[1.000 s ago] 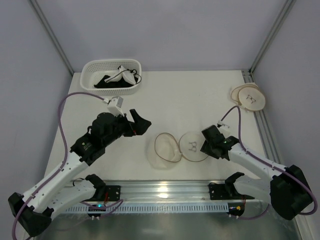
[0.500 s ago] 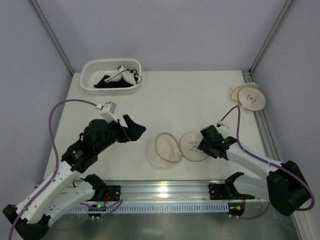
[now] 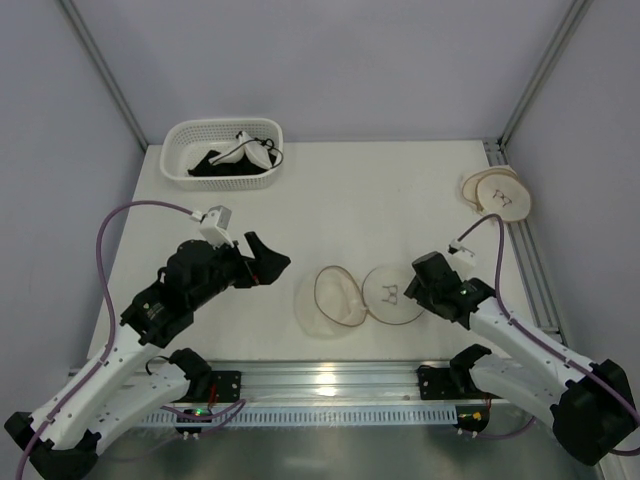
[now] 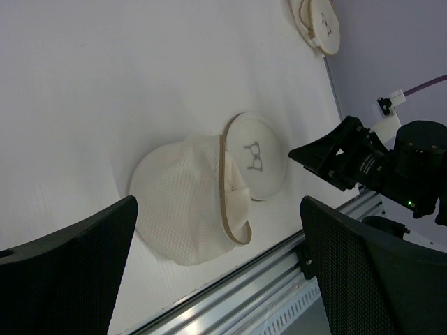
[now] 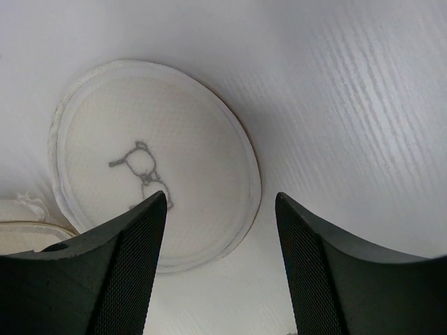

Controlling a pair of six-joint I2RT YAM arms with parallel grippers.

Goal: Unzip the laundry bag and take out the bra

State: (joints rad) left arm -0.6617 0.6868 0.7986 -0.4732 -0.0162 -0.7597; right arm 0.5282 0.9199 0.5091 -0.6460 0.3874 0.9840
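The laundry bag (image 3: 326, 301) lies unzipped near the table's front edge, its brown-trimmed mouth gaping. Its round lid (image 3: 391, 293), with a small black mark, is flapped out flat to the right. In the left wrist view the mesh body (image 4: 188, 202) and lid (image 4: 255, 164) lie ahead of my open left gripper (image 4: 223, 279), which hangs well left of the bag (image 3: 268, 260). My right gripper (image 3: 416, 288) is open and empty at the lid's right edge, over the lid (image 5: 150, 160), its fingers apart (image 5: 220, 237). The bra (image 3: 248, 152) lies in the white basket.
The white lattice basket (image 3: 190, 140) stands at the back left, with black cloth (image 3: 215, 166) beside the bra. A second round mesh pouch (image 3: 497, 194) lies at the table's right edge. A metal rail (image 3: 330, 380) runs along the near edge.
My right gripper opened wider and rose a little at the lid's right edge. My left arm pulled back a second ago, then barely moved.
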